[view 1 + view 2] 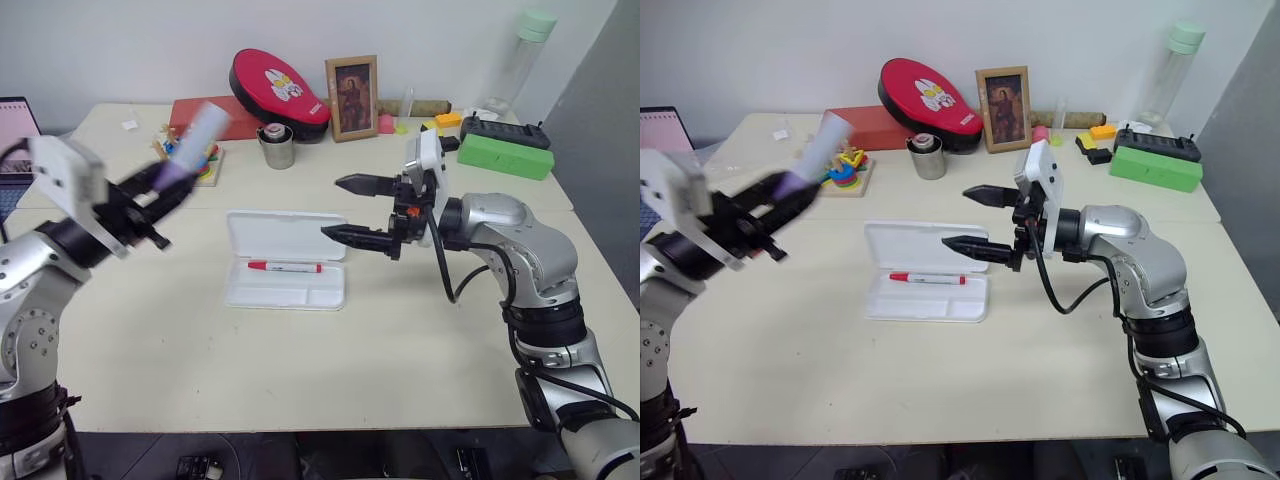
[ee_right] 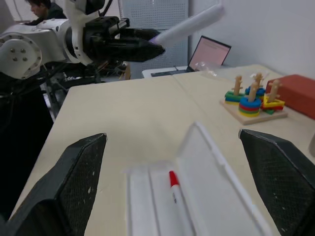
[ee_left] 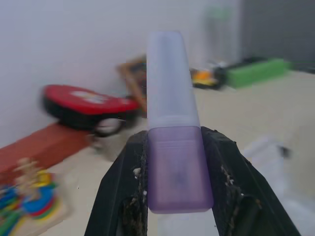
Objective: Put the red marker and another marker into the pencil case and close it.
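Your left tool (image 1: 165, 190) is clamped on the short, thick lilac-purple marker (image 3: 173, 123), gripping its darker end so the pale end sticks out past the fingertips; it hangs in the air above the table (image 1: 400, 340), well left of the flat white plastic pencil case (image 1: 285, 260). Your right tool (image 1: 350, 208) stands wide apart and holds nothing, poised level just beside the case's right end. The case lies open, lid back, with the slim white marker with a red cap (image 1: 285, 266) already lying in its tray. So you are on the second marker: carry it over the tray, lower it alongside the red one, let go, then fold the lid shut, perhaps with the right tool.
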You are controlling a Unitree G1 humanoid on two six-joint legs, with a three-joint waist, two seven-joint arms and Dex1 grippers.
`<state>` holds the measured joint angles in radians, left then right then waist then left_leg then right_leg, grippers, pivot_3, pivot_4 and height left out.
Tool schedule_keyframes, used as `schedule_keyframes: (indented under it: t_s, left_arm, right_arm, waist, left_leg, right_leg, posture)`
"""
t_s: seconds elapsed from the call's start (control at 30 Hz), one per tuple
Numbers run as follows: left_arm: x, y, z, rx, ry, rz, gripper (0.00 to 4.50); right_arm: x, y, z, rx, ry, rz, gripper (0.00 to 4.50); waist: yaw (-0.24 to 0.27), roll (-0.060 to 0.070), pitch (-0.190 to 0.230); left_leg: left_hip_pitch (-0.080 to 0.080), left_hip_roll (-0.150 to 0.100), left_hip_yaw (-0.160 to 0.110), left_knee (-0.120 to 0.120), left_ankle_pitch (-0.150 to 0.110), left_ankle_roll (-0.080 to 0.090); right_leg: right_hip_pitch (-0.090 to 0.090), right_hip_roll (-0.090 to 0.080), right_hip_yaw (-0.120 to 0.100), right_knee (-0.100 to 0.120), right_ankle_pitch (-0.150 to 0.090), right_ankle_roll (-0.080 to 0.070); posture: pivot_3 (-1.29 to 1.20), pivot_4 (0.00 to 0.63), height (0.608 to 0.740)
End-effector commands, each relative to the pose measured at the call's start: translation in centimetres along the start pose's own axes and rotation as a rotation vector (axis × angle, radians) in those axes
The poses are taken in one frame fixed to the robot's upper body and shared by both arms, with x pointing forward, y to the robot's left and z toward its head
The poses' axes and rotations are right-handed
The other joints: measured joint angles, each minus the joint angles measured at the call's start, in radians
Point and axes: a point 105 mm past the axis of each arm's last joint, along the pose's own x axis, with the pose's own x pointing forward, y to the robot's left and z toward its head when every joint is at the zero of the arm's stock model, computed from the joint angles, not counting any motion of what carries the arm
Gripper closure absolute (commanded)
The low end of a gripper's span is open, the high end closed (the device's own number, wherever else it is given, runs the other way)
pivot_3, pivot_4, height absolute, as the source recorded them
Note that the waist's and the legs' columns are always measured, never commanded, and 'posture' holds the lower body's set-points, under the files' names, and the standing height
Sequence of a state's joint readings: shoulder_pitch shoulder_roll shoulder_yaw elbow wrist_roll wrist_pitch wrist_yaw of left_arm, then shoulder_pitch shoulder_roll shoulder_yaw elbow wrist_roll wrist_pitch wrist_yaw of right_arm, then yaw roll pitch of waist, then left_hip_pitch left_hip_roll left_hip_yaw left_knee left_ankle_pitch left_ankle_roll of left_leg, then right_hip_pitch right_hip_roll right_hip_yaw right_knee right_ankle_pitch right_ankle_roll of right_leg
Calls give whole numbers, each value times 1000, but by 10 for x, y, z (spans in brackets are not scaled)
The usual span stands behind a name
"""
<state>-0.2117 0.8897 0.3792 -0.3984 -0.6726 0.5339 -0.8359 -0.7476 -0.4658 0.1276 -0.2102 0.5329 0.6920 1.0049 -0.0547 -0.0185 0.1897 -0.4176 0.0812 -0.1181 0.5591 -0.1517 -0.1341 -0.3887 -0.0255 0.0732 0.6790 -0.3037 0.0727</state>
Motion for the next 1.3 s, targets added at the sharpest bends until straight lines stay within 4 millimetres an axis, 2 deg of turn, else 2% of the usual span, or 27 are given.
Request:
schedule_keyframes:
  t_s: [0.03, 0.1, 0.17, 0.33, 0.57, 0.63, 0.97, 1.23, 1.3]
  left_arm:
    - [-3, -30, -19, 49, 168, -239, 3309]
    - [-6, -32, -38, 108, 263, -308, 3309]
    - [-6, -31, -47, 148, 297, -354, 3309]
    - [-3, -22, -64, 247, 350, -486, 3309]
    - [4, -14, -76, 240, 377, -609, 3309]
    - [2, -13, -87, 241, 427, -648, 3309]
    - [13, 0, -97, 269, 472, -659, 3309]
    - [13, -1, -102, 250, 499, -684, 3309]
    - [13, -1, -103, 235, 510, -690, 2609]
  right_arm:
    - [-2, 22, -11, -38, 76, 98, 0]
    - [1, 18, -14, -41, 81, 71, 0]
    - [2, 18, -15, -42, 84, 61, 0]
    - [3, 19, -20, -50, 99, 44, 0]
    - [1, 21, -23, -49, 110, 17, 0]
    - [0, 21, -24, -42, 108, 1, 0]
    - [-2, 24, -25, -26, 107, -38, 0]
    - [-2, 23, -26, -18, 104, -43, 0]
    - [-1, 22, -27, -18, 104, -44, 0]
  waist:
    - [-3, 0, 0]
    - [-8, 0, 0]
    - [-11, 1, 1]
    - [-2, 1, 1]
    - [3, 1, 1]
    - [1, 1, 1]
    - [-2, 1, 1]
    - [-2, 1, 1]
    - [-2, 1, 1]
  left_leg:
    - [0, 0, 0, 0, 0, 0]
    - [0, 1, 1, 0, 0, 0]
    - [0, 1, 1, 0, 0, 0]
    - [-2, 1, 2, 0, 0, 0]
    - [-7, 1, 1, 0, 0, 0]
    - [-8, 1, 1, 0, 0, 0]
    - [-8, 1, 0, 0, 0, 0]
    - [-8, 1, 0, 1, 0, 0]
    - [-8, 1, 0, 1, 0, 0]
  right_leg:
    - [0, 0, 0, 0, 0, 0]
    - [-1, 1, 1, 0, -1, -1]
    - [-2, 1, 1, 1, -1, -1]
    - [-3, 1, 1, 0, -1, -1]
    - [-7, 1, 0, 1, 0, -3]
    - [-8, 1, 0, 1, 1, -4]
    - [-9, 2, 0, 2, 1, -4]
    - [-9, 2, 0, 3, 1, -5]
    - [-9, 2, 0, 3, 1, -5]
  posture:
    - [0, 150, 740]
    - [0, 150, 740]
    - [0, 150, 740]
    - [0, 150, 740]
    - [0, 150, 740]
    - [0, 150, 740]
    - [0, 150, 740]
    - [0, 150, 740]
    - [0, 150, 740]
